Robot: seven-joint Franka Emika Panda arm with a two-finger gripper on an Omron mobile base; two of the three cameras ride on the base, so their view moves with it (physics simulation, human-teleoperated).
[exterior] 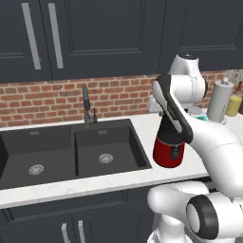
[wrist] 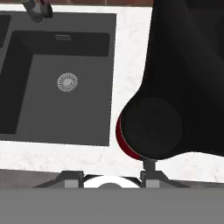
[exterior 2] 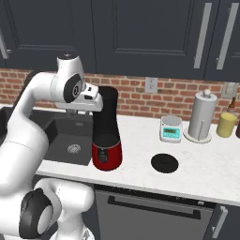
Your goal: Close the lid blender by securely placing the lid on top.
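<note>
Desk (exterior 2: 197,161): white marble-look slab, smooth, running under a red brick backsplash and dark panelled cabinets.

Sink (exterior: 71,152): matte black double basin, rectangular, round steel drains; in the hand view it sits up and left of the fingertips (wrist: 149,165). Dark faucet (exterior: 87,107) at its back edge.

Blender (exterior 2: 107,136): glossy red rounded base, matte black tapered jar, upright on the desk just beside the sink. Beside the hand; hand view looks straight down the jar wall, red rim showing as a thin crescent just above the fingertips. Jar mouth open, no lid on it.

Hand (wrist: 111,175): hangs beside the blender, near the jar top, partly covering the jar in the right base view. Only short dark finger stubs visible at the bottom of the hand view, set apart, nothing between them — reads as spread and empty.

Paper towel roll (exterior 2: 201,117): grey-white cylinder, upright, well off from the hand at the backsplash.

Lid (exterior 2: 164,162): flat black round disc, lying on the desk beside the blender on the side away from the sink, apart from hand and jar.

Kitchen scale (exterior 2: 171,129): small, white, teal display, behind the lid.
</note>
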